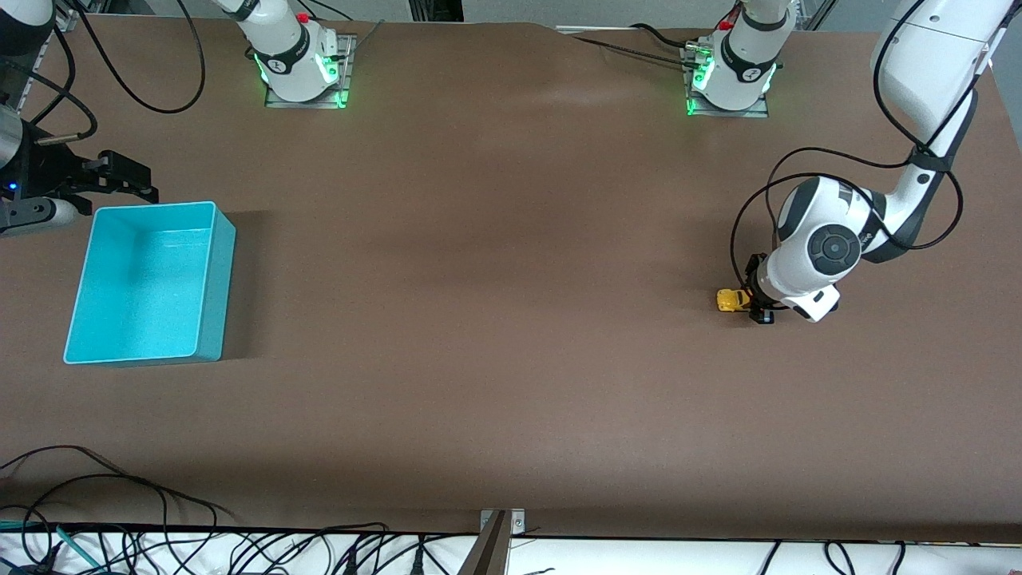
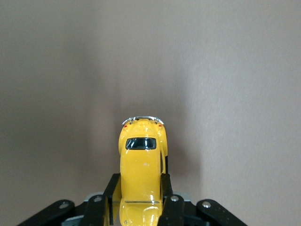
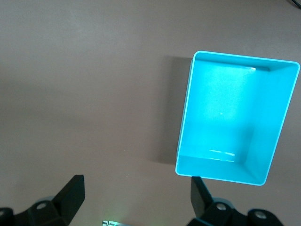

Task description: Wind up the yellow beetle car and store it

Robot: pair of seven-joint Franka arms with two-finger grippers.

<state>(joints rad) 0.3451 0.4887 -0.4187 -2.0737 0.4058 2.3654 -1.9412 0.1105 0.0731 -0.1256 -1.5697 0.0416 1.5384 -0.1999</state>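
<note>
The yellow beetle car [image 1: 730, 300] is at the left arm's end of the table, low at the brown tabletop. My left gripper [image 1: 754, 297] is shut on it, one black finger on each side of the body. In the left wrist view the yellow beetle car [image 2: 141, 160] points away from the left gripper [image 2: 140, 181], dark window and chrome bumper showing, wheels hidden. My right gripper [image 1: 148, 182] hangs open and holds nothing, beside the turquoise bin [image 1: 221, 271] at the right arm's end. In the right wrist view the right gripper [image 3: 136, 183] stands wide open over bare table beside the turquoise bin [image 3: 186, 127], which is empty.
Both arm bases [image 1: 303, 72] [image 1: 730, 80] stand along the table's edge farthest from the front camera. Loose black cables [image 1: 120, 511] and a metal bracket [image 1: 499, 527] lie at the edge nearest that camera. Broad brown tabletop separates the car and the bin.
</note>
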